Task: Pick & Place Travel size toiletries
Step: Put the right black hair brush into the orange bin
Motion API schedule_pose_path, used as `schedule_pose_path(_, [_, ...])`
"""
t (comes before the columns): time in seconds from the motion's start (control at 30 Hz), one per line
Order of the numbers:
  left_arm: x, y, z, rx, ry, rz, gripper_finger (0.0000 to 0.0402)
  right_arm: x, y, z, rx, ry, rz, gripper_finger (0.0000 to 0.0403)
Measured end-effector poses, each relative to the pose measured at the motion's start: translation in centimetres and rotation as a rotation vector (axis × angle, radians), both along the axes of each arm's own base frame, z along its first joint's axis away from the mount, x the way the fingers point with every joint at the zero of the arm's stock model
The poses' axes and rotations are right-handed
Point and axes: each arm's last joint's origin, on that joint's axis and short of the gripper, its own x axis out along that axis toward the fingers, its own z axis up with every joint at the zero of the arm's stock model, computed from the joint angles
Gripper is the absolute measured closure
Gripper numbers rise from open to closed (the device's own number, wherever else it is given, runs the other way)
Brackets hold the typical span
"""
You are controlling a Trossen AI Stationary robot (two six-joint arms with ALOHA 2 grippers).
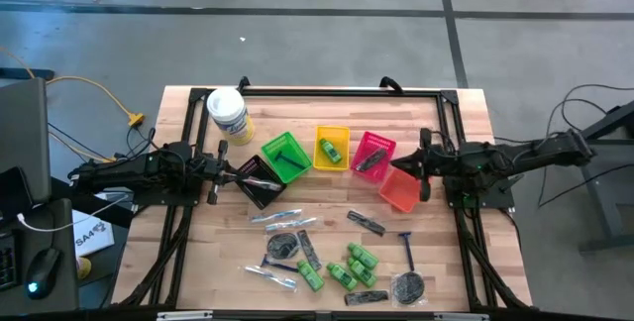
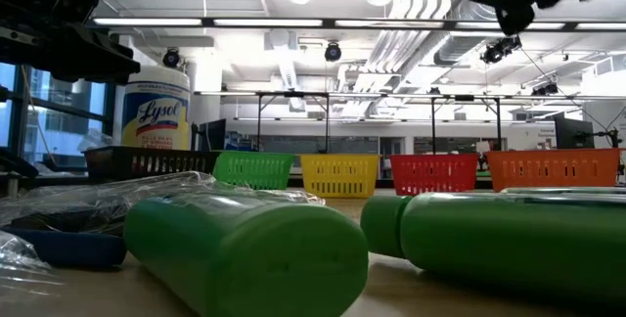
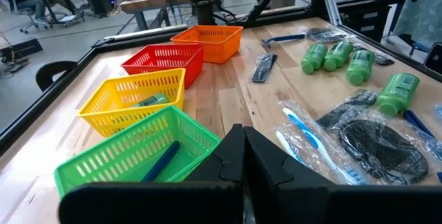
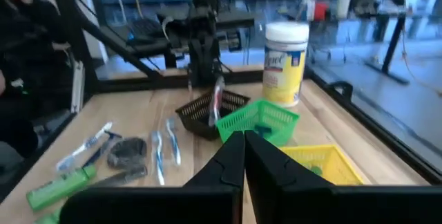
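Toiletries lie on the near half of the table: green mini bottles (image 1: 342, 267) (image 3: 331, 54), a blue-handled razor (image 1: 407, 250), dark combs (image 1: 367, 222), round dark packets (image 1: 408, 285), and clear-wrapped sticks (image 1: 282, 217) (image 4: 162, 148). My left gripper (image 1: 238, 170) (image 3: 243, 137) is shut and empty at the black basket's (image 1: 260, 177) left rim. My right gripper (image 1: 406, 167) (image 4: 243, 141) is also shut and empty, between the pink basket (image 1: 372, 155) and the orange basket (image 1: 399, 190). A clear-wrapped stick (image 4: 217, 103) stands leaning in the black basket.
Five small baskets stand in a row across the table's middle. The green basket (image 1: 285, 156) holds a blue-handled item (image 3: 162, 160), the yellow basket (image 1: 332, 148) a green bottle, the pink one a dark comb. A white Lysol tub (image 1: 229, 113) stands far left. A black frame borders the table.
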Motion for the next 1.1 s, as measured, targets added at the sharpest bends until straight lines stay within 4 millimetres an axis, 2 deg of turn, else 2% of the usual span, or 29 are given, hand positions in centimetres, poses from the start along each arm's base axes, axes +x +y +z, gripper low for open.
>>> schedule_pose_path(0.07, [0.0,0.0,0.0,0.000,0.000,0.001,0.0402,-0.5,-0.1,-1.5,-0.017,-0.018,0.004,0.0399])
schedule_pose_path(0.17, [0.0,0.0,0.0,-0.001,0.000,0.001,0.0402,-1.4,-0.3,-2.7,-0.028,-0.059,0.005,0.0400])
schedule_pose_path(0.43, [0.0,0.0,0.0,-0.009,0.001,0.002,0.0402,-2.9,-0.6,-3.8,-0.015,-0.139,-0.005,0.0400])
schedule_pose_path(0.6, [0.0,0.0,-0.1,-0.010,0.016,0.003,0.0402,-3.3,-0.7,-5.4,-0.026,-0.149,-0.025,0.0400])
schedule_pose_path(1.1, [0.0,0.1,-0.2,-0.007,0.022,0.041,0.0402,-3.5,-0.7,-8.2,-0.055,-0.133,-0.026,0.0399])
